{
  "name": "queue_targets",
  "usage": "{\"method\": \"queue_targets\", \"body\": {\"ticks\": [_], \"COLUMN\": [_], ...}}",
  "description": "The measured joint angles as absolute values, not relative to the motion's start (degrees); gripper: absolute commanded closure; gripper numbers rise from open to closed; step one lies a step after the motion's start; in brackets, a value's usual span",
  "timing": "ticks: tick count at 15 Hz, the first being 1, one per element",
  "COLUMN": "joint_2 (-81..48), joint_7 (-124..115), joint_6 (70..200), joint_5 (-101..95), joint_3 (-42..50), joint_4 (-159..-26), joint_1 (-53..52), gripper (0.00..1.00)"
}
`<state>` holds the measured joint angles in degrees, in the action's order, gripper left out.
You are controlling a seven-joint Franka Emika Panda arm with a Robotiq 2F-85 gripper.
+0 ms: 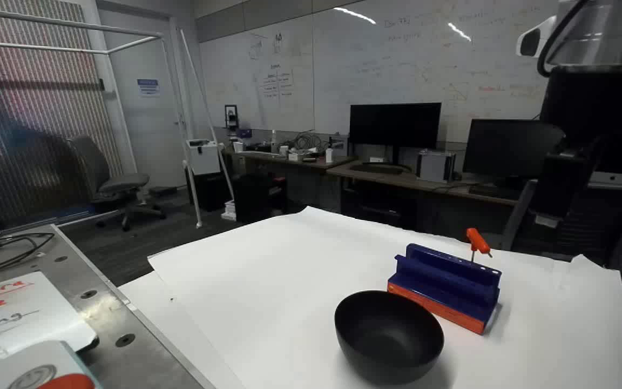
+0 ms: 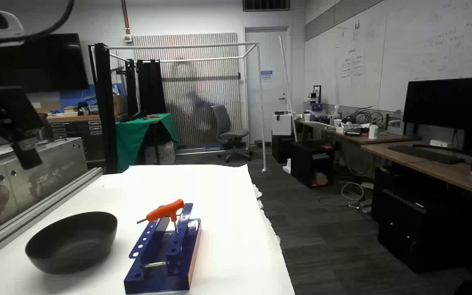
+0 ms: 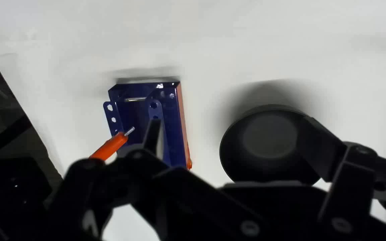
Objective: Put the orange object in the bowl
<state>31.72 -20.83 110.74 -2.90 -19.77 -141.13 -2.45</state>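
Observation:
The orange object is a T-shaped tool with an orange handle and thin metal shaft. It stands upright in the blue rack in both exterior views (image 1: 477,241) (image 2: 165,211). In the wrist view (image 3: 111,146) it is at left, its lower end partly hidden by the gripper. The round black bowl (image 1: 389,337) is beside the rack, also seen in an exterior view (image 2: 72,246) and the wrist view (image 3: 269,137). Nothing shows inside it. My gripper (image 3: 232,125) is open with wide-spread fingers and nothing between them. It hangs above the table, apart from both, in an exterior view (image 2: 4,166).
The blue rack (image 1: 443,286) with an orange base strip stands on the white-covered table (image 1: 268,275), also in an exterior view (image 2: 158,258) and the wrist view (image 3: 174,130). A metal rail and block (image 2: 51,168) run along one table side. Desks with monitors (image 1: 396,124) stand behind.

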Motion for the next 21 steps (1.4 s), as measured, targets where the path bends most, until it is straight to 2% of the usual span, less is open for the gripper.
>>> {"method": "queue_targets", "body": {"ticks": [8,12,21], "joint_2": [28.97,19.66,-1.34], "joint_7": [-24.27,-25.45,-25.32], "joint_6": [114.22,118.76,115.97], "joint_5": [-4.06,-4.59,0.80], "joint_3": [-17.44,-11.94,-1.03], "joint_4": [-139.62,-134.69,-118.34], "joint_1": [-1.11,3.22,4.47], "gripper": [0.00,0.00,0.00]}}
